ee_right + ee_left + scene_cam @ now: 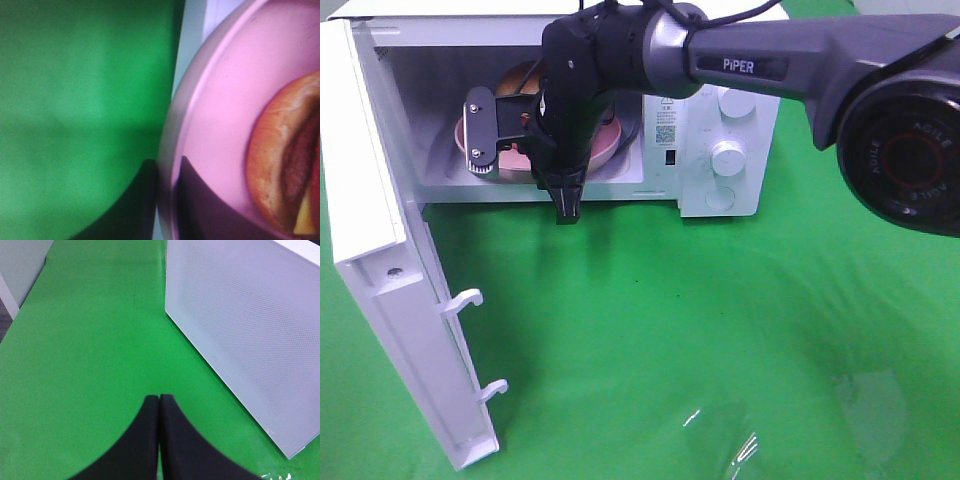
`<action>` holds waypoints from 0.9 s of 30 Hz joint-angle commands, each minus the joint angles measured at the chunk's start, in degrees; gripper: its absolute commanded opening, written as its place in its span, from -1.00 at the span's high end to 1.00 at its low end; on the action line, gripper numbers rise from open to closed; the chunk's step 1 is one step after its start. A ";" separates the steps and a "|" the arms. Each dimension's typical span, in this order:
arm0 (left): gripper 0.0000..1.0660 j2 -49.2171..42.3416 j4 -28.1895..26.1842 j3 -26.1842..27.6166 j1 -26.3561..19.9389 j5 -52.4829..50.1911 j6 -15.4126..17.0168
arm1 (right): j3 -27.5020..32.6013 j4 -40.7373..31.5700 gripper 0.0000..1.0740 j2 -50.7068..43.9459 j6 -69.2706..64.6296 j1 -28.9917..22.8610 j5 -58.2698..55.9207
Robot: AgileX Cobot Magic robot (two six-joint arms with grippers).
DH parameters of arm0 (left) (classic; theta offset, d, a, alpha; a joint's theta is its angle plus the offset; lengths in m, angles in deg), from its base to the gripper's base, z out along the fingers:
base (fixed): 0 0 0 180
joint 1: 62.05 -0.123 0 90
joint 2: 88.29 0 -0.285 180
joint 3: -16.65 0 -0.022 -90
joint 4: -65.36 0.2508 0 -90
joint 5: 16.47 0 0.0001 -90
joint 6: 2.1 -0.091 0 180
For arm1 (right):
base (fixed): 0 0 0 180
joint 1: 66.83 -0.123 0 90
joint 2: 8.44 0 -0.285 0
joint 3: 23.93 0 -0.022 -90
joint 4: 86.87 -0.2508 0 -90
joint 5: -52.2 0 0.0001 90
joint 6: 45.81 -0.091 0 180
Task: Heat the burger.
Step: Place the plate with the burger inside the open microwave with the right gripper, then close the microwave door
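The burger (287, 165) lies on its pink plate (220, 100), and the plate is inside the open microwave (720, 110), on the cavity floor. The burger is round, so it has no long axis to respect. It sits toward the middle of the plate, beyond the rim from the right gripper (167, 167).

This gripper reaches into the cavity from the front. Its two fingers stand one on each side of the plate rim, only slightly apart. I cannot tell if they press the rim or are just free of it.

I judge that the next move is to free the rim and pull straight back over the green cloth (670, 330), where there is much room. The cavity walls are close, so sideways motion is risky.

The door (380, 250) stands wide open on the left. The left gripper (159, 400) is closed and holds nothing. It hangs over the cloth near a white meshed panel, probably that door, so the left arm seems nearer for closing it.
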 commanded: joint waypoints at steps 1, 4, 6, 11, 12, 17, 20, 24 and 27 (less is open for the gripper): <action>0.99 -1.26 -0.17 -0.11 0.23 -0.74 -0.11 | -0.63 0.57 0.41 -0.74 -3.50 0.11 0.40; 0.99 -1.26 -0.17 -0.11 0.23 -0.74 -0.11 | -0.63 0.57 0.32 -0.74 -4.01 0.11 -0.11; 0.99 -1.26 -0.17 -0.11 0.23 -0.74 -0.11 | -0.63 0.57 0.11 -0.74 -5.96 0.11 -0.34; 0.99 -1.26 -0.17 -0.11 0.23 -0.74 -0.11 | -0.63 0.63 0.04 -0.86 -10.54 0.11 -0.46; 0.99 -1.26 -0.17 -0.11 0.23 -0.74 -0.11 | -0.63 0.46 0.00 -1.09 -13.12 0.11 -0.46; 0.99 -1.26 -0.17 -0.11 0.23 -0.74 -0.11 | -0.63 0.17 -0.15 -1.60 -17.93 0.06 -0.74; 0.99 -1.26 -0.17 -0.11 0.23 -0.74 -0.11 | -0.63 0.17 -0.22 -1.78 -19.31 0.06 -1.49; 0.99 -1.26 -0.17 -0.11 0.23 -0.74 -0.11 | -0.63 0.17 -0.32 -2.35 -23.38 0.06 -2.23; 0.99 -1.26 -0.17 -0.11 0.23 -0.74 -0.11 | -0.63 0.17 -0.34 -2.86 -27.39 -0.06 -3.44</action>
